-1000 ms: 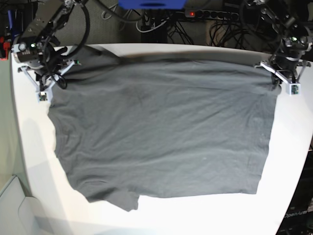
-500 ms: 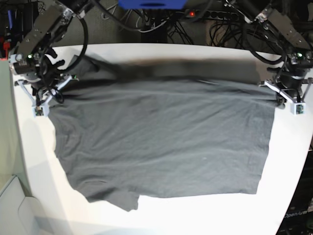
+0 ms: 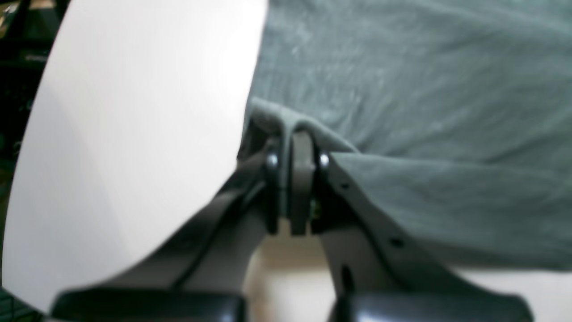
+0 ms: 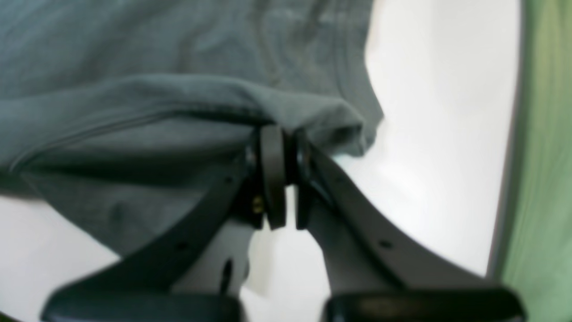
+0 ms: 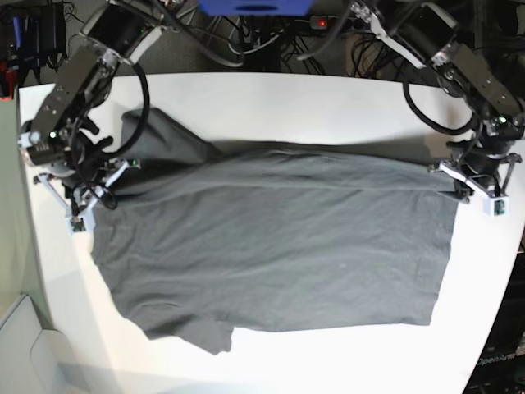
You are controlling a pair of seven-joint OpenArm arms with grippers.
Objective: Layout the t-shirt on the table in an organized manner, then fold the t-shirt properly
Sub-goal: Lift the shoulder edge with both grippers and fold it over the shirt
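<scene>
charcoal-grey cloth covers most of the white table point(image 5: 271, 98) — the t-shirt point(image 5: 279, 246) lies spread across it, wide and fairly flat through the middle, with soft wrinkles running side to side. its near edge ends short of the table's front rim, and a small flap of cloth sticks out at the near corner on the base view's left. a sleeve-like fold pokes up toward the back of the table on that same side.

the right gripper point(image 5: 84, 199), on the base view's left, is pinching the shirt's far corner there. from its wrist camera the fingers point(image 4: 272, 174) are pressed together with a bunched fold of the t-shirt point(image 4: 156, 89) caught between them, the cloth draping away from the pinch and a bare strip of table point(image 4: 438, 134) showing beside it. the edge held by this gripper sits lifted off the surface, with shadow under it.

the left gripper point(image 5: 478, 190), on the base view's right, grips the opposite far corner. its wrist view shows the fingers point(image 3: 301, 179) closed tight on a thin ridge of the t-shirt point(image 3: 424, 112), the fabric stretching off to one side and plain white table point(image 3: 134, 134) on the other.

between the two grippers the shirt's far edge runs as a taut, slightly raised line — behind it the tabletop is bare white.
</scene>
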